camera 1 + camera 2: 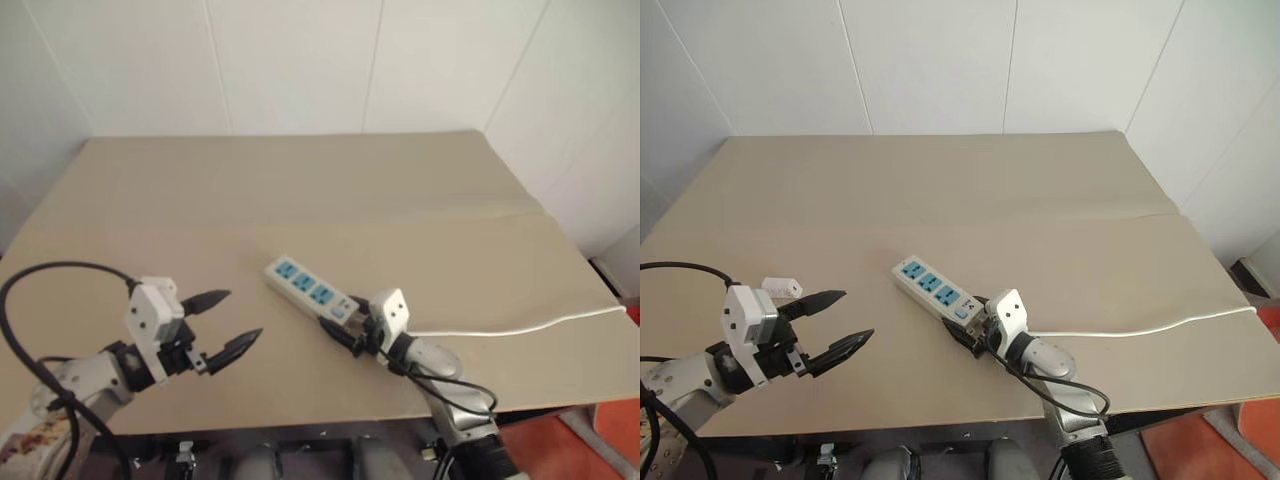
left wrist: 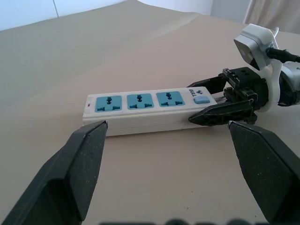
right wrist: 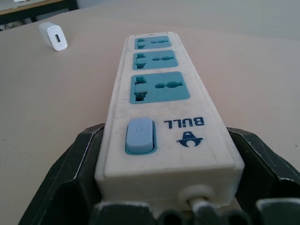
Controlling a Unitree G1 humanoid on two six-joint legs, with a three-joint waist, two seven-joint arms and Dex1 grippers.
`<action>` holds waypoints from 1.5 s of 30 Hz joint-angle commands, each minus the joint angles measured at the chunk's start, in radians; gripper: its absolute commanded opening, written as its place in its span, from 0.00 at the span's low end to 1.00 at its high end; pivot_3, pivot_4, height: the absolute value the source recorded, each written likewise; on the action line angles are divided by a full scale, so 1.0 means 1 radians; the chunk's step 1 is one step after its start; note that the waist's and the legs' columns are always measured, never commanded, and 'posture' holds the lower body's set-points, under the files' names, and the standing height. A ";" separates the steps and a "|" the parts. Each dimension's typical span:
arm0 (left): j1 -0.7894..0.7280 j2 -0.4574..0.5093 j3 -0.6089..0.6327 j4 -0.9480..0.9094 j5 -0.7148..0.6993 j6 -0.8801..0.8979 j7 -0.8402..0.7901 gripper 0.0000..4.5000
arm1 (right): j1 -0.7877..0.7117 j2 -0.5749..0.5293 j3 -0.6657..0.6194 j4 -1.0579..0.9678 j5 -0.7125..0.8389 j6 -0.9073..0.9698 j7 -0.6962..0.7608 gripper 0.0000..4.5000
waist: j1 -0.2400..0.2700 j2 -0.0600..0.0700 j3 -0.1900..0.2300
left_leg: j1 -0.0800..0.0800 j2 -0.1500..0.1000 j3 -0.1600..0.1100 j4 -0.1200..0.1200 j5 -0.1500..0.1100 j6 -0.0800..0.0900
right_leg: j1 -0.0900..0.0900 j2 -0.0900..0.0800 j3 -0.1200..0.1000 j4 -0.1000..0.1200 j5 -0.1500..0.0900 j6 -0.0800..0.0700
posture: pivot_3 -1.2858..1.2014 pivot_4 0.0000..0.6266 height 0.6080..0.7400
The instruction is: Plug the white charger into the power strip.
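The power strip (image 3: 164,122) is smooth, faintly scuffed white plastic; the table (image 1: 300,190) is matt tan board.

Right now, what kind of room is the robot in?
Probably a plain test room or workshop, not a home. A big bare tan table stands against white panelled walls, and on it lie just a power strip and a small white charger for practice.

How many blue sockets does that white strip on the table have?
3. They sit in one row along the top of the power strip, running from its far end toward the switch at the cord end. None look hidden.
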 commanded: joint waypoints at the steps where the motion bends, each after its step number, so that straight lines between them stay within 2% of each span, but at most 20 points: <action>1: -0.003 0.001 0.006 -0.020 0.000 -0.020 -0.002 1.00 | 0.000 -0.008 0.029 0.053 -0.015 -0.009 0.026 0.77 | -0.003 -0.002 -0.001 | 0.001 0.000 0.000 0.000 0.000 0.000 | 0.000 0.000 0.000 0.000 0.000 0.000 | 0.52 0.24 1.00; 7: -0.123 0.046 0.027 0.071 -0.020 -0.018 -0.048 1.00 | -0.055 -0.044 0.005 0.030 0.071 -0.061 0.173 0.77 | 0.000 -0.002 -0.001 | 0.001 0.000 0.001 -0.001 0.000 0.000 | 0.000 0.000 0.000 0.000 0.000 0.000 | 0.52 0.24 1.00; 11: -0.286 0.169 0.026 0.237 0.004 -0.019 -0.158 1.00 | -0.162 -0.104 0.011 0.088 0.115 -0.092 0.366 0.77 | -0.003 -0.001 0.004 | -0.001 0.000 0.001 -0.001 0.000 0.000 | -0.002 0.001 0.000 0.000 0.000 0.000 | 0.52 0.24 1.00; 16: -0.481 0.294 -0.042 0.444 0.053 -0.052 -0.309 1.00 | -0.262 -0.126 0.033 0.218 0.103 -0.160 0.521 0.77 | -0.004 0.000 0.008 | -0.006 0.000 0.000 -0.003 0.000 0.000 | -0.006 0.002 -0.001 -0.001 0.000 0.000 | 0.52 0.24 1.00; 20: -0.706 0.401 -0.179 0.691 0.160 -0.095 -0.485 1.00 | -0.357 -0.112 0.046 0.405 0.066 -0.252 0.608 0.77 | -0.003 0.000 0.009 | -0.014 0.000 0.001 -0.003 0.001 0.000 | -0.016 0.001 -0.001 0.001 0.000 0.000 | 0.52 0.24 1.00; 23: -0.849 0.438 -0.289 0.864 0.274 -0.190 -0.610 1.00 | -0.400 -0.096 0.066 0.534 0.025 -0.345 0.647 0.77 | -0.006 0.000 0.010 | -0.015 -0.001 0.002 -0.002 0.001 0.000 | -0.018 0.001 0.000 0.003 0.000 0.000 | 0.52 0.24 1.00; 28: -1.097 0.466 -0.476 1.162 0.490 -0.436 -0.844 1.00 | -0.428 -0.069 0.074 0.663 -0.009 -0.443 0.677 0.77 | -0.008 0.000 0.009 | -0.014 0.000 0.003 -0.002 0.001 0.000 | -0.017 0.003 0.000 0.005 0.000 0.000 | 0.52 0.24 1.00; 31: -1.258 0.501 -0.672 1.314 0.624 -0.619 -0.891 1.00 | -0.435 -0.059 0.074 0.687 -0.013 -0.463 0.681 0.77 | -0.007 0.000 0.009 | -0.012 0.001 0.002 -0.001 0.001 0.000 | -0.017 0.004 0.000 0.007 0.000 0.000 | 0.52 0.24 1.00; 35: -1.472 0.478 -0.952 1.492 0.732 -0.686 -0.891 1.00 | -0.441 -0.051 0.074 0.694 -0.018 -0.466 0.680 0.77 | -0.008 0.000 0.009 | -0.011 0.002 0.002 0.001 0.001 0.000 | -0.017 0.005 0.000 0.009 0.000 0.000 | 0.52 0.24 1.00; 38: -1.555 0.428 -1.090 1.625 0.875 -0.784 -0.891 1.00 | -0.431 -0.055 0.073 0.668 -0.015 -0.454 0.678 0.77 | -0.008 0.000 0.009 | -0.010 0.002 0.002 0.001 0.001 0.000 | -0.017 0.006 0.001 0.011 0.000 0.000 | 0.52 0.24 1.00; 40: -1.584 0.389 -1.122 1.700 0.939 -0.833 -0.891 1.00 | -0.420 -0.062 0.071 0.647 -0.013 -0.445 0.677 0.77 | -0.008 0.000 0.009 | -0.010 0.002 0.002 0.001 0.001 0.000 | -0.017 0.006 0.001 0.012 0.000 0.000 | 0.52 0.24 1.00; 45: -1.583 0.307 -1.095 1.816 1.033 -0.873 -0.888 1.00 | -0.391 -0.083 0.065 0.592 -0.012 -0.414 0.668 0.77 | -0.007 0.000 0.009 | -0.015 0.002 0.001 0.005 0.001 0.000 | -0.020 0.006 0.000 0.014 0.000 0.000 | 0.52 0.24 1.00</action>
